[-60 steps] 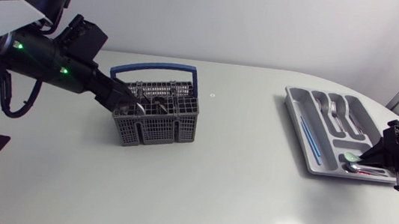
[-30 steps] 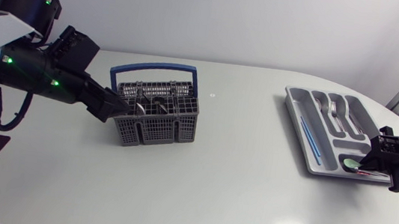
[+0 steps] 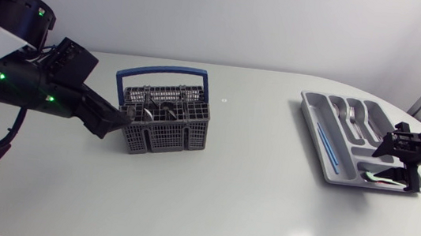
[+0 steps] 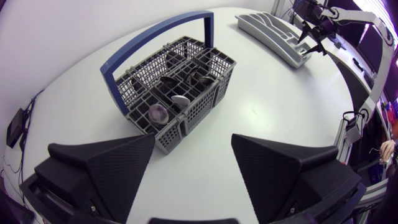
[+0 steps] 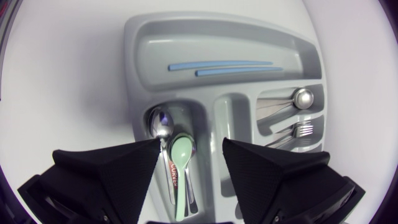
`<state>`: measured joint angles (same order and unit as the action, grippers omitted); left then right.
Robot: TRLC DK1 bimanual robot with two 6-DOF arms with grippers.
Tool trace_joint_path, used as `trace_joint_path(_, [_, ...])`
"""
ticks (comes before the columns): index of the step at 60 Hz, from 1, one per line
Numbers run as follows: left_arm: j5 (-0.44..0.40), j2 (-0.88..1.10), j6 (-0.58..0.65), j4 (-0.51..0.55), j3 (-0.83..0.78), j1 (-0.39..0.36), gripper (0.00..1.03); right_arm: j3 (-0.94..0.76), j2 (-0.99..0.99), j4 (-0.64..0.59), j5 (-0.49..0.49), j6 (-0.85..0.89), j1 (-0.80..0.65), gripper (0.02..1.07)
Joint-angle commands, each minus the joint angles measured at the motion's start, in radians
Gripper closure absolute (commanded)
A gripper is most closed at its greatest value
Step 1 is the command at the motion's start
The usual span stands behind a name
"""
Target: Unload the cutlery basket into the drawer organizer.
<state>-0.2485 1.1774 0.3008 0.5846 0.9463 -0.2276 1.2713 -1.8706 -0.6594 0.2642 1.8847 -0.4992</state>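
Matte black wedges spread wide on the left claw [image 4: 193, 142], and the basket [image 4: 199, 109] sits just ahead of it: grey plastic mesh, arched blue handle [image 4: 155, 37], shiny spoon bowls [image 4: 158, 113] poking up inside. The right claw [image 5: 191, 144] is spread too, over the organizer [image 5: 134, 74], smooth moulded grey plastic. A green spoon [image 5: 182, 152] and a steel spoon [image 5: 161, 124] lie in the compartment below its fingers.

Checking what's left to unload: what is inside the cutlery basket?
Several metal spoons stand in the basket, bowls up. Their handles, and anything lying lower, are hidden behind the mesh.
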Motion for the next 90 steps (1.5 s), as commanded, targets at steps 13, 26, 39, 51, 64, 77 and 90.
trace_joint_path(13, [0.002, -0.013, 0.049, -0.065, -0.06, 0.011, 0.17, -0.109, 0.245, -0.06, 0.053, -0.268, 0.209, 0.18])
trace_joint_path(26, [0.002, -0.015, 0.078, -0.086, -0.084, 0.019, 0.14, -0.127, 0.34, -0.069, 0.055, -0.521, 0.418, 0.18])
trace_joint_path(39, [-0.005, -0.019, 0.107, -0.104, -0.106, 0.048, 0.13, -0.121, 0.404, -0.063, 0.009, -0.763, 0.665, 0.18])
trace_joint_path(51, [-0.054, -0.013, 0.135, -0.141, -0.135, 0.093, 0.13, -0.073, 0.41, -0.036, -0.105, -0.998, 0.926, 0.18])
trace_joint_path(64, [-0.077, -0.007, 0.161, -0.169, -0.153, 0.117, 0.13, 0.013, 0.353, -0.009, -0.186, -1.168, 1.094, 0.19])
trace_joint_path(77, [-0.124, -0.001, 0.205, -0.183, -0.175, 0.165, 0.13, 0.134, 0.238, -0.009, -0.295, -1.313, 1.219, 0.19])
trace_joint_path(90, [-0.156, 0.001, 0.261, -0.189, -0.19, 0.194, 0.11, 0.238, 0.142, -0.011, -0.335, -1.418, 1.281, 0.19])
